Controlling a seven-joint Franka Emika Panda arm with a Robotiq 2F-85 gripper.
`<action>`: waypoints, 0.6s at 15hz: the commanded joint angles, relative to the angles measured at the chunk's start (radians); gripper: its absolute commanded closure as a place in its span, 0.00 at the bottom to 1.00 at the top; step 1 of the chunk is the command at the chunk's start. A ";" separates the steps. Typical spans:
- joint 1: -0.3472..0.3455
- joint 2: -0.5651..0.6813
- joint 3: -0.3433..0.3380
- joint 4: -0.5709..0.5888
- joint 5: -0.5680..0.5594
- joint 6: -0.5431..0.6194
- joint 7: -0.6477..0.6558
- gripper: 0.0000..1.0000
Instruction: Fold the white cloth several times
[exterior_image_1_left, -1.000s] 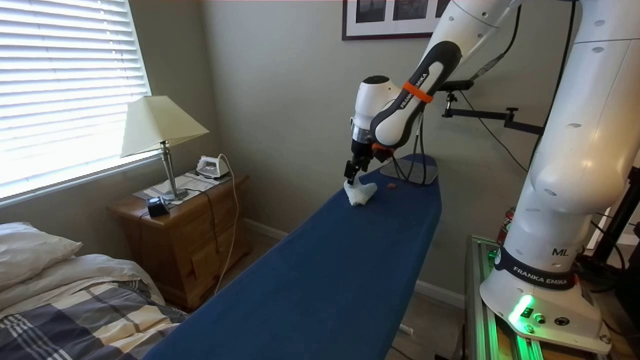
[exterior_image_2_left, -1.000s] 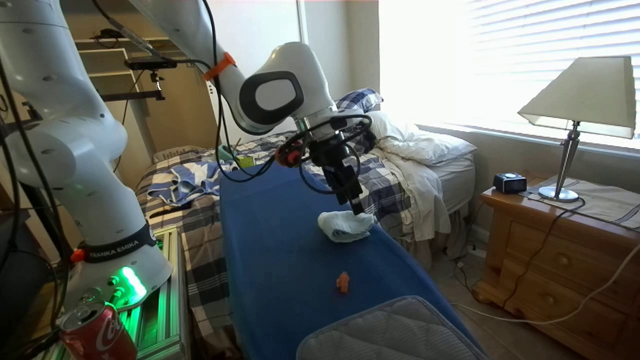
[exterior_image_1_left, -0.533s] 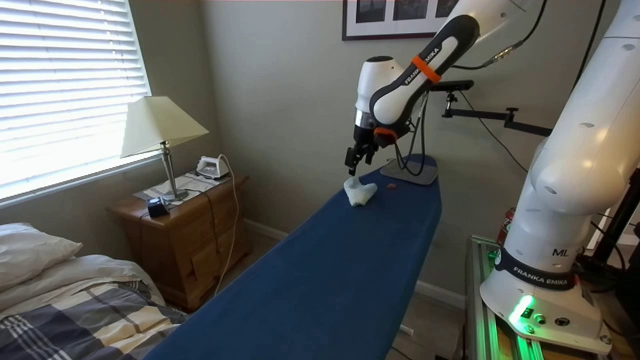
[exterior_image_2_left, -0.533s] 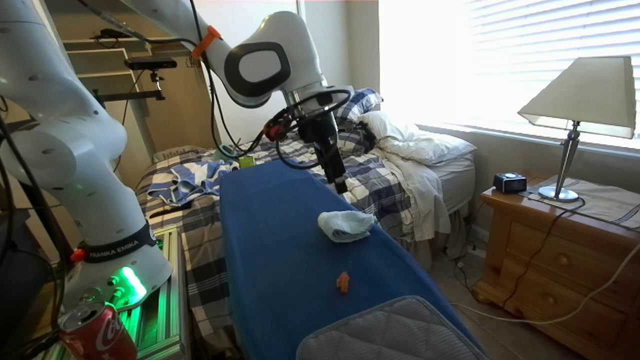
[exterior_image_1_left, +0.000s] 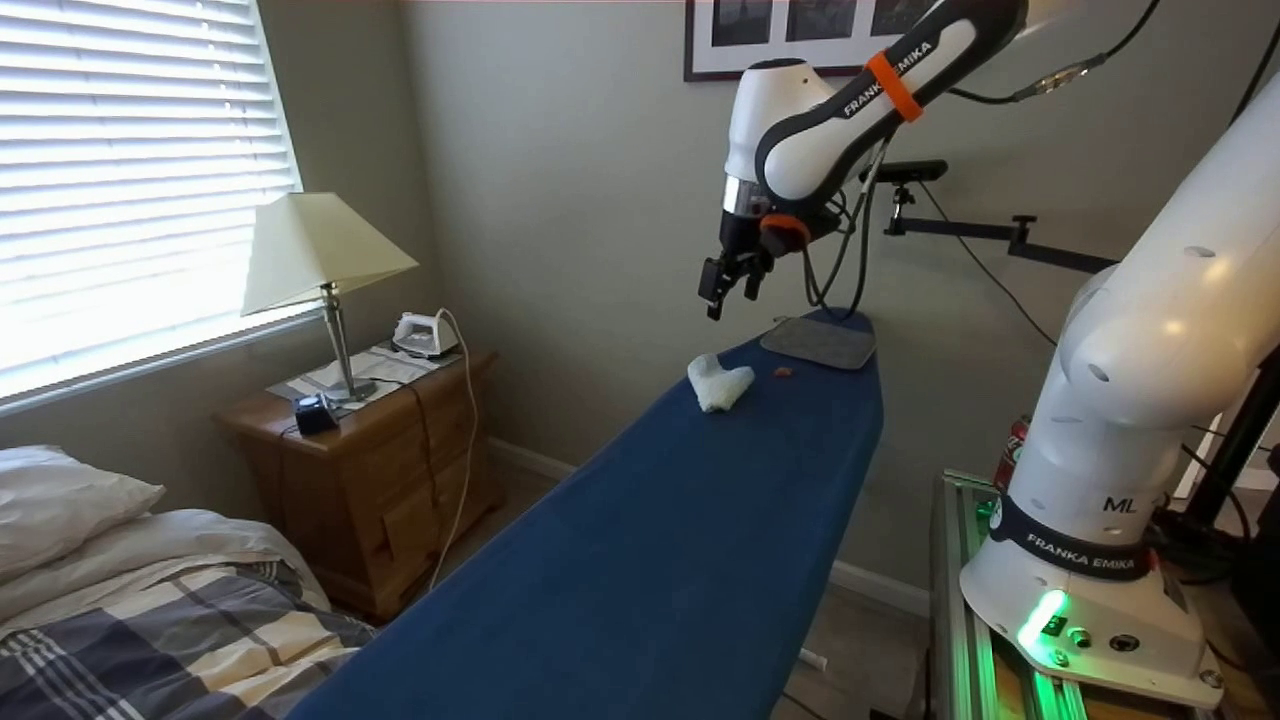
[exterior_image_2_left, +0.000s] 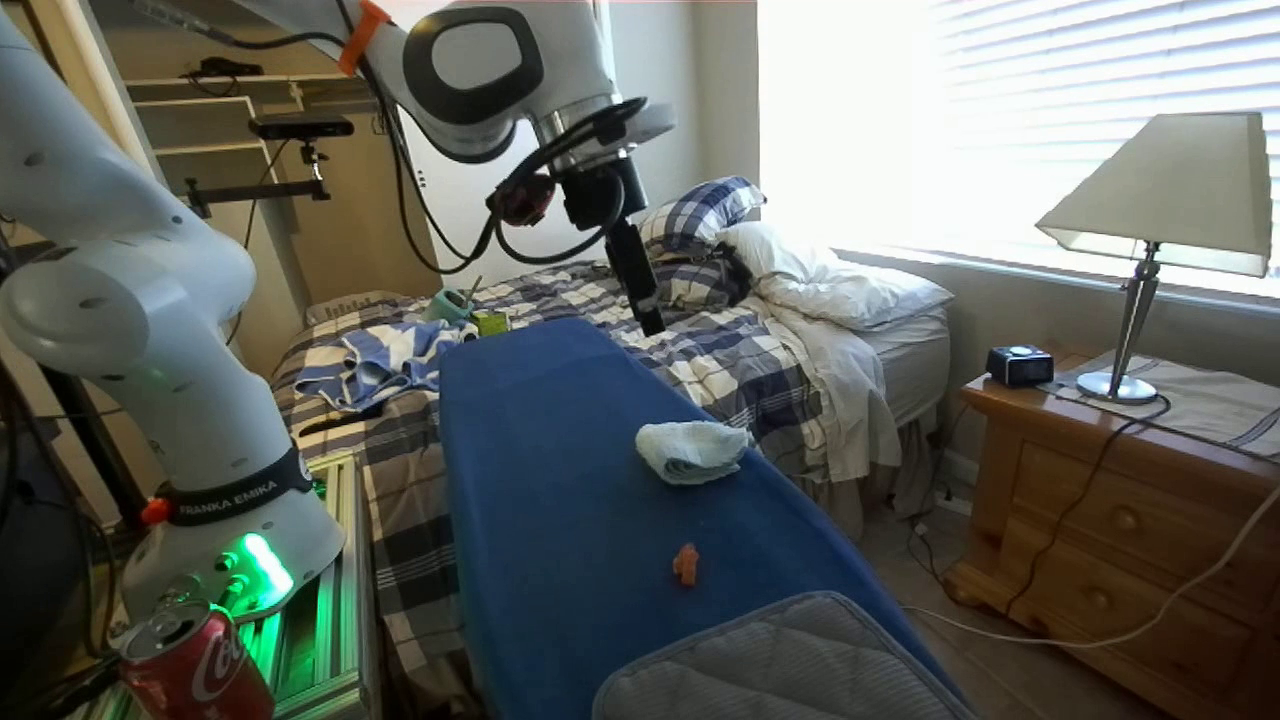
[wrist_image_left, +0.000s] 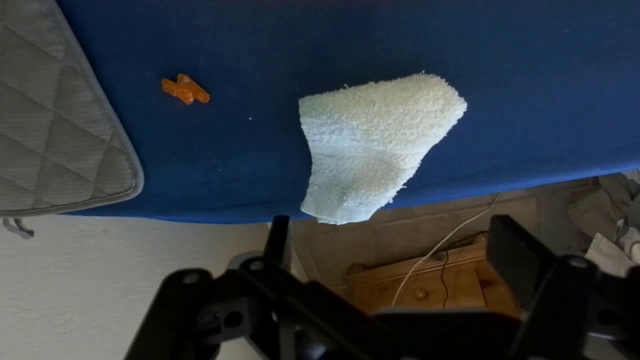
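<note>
**The arm (exterior_image_1_left: 815, 160) lifts away, the white cloth (wrist_image_left: 365, 145) stays put**

The largest change is in the arm: in both exterior views it stands clearly higher than a second ago, drawn back from the work. The ironing board (exterior_image_1_left: 620, 560), its long edge facing the nightstand (exterior_image_1_left: 360, 490), has not shifted.

The gripper (exterior_image_1_left: 732, 303) shares that rise. No longer right at the cloth, as a second ago, it hangs well apart above it, its fingers spread wide with nothing between them.

The cloth keeps its place and its bent, compact shape, lying on the board at the edge toward the nightstand. That makes the lift look like a clean release rather than the start of a pull. I judge the folding to be far along, perhaps finished; the layers cannot be counted well enough to say whether another turn is due.

In the wrist view its long axis runs diagonally, upper right to lower left, so slantwise across the board. The broad end points up and right, away from the edge. The narrower end points down to the edge and shows against the floor (wrist_image_left: 330, 245) beyond; whether it overhangs or merely stands proud, I cannot tell.
</note>
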 joint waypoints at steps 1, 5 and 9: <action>-0.035 -0.092 0.038 -0.037 -0.006 -0.054 0.053 0.00; -0.039 -0.077 0.045 -0.020 0.006 -0.059 0.039 0.00; -0.044 -0.093 0.050 -0.027 0.005 -0.066 0.046 0.00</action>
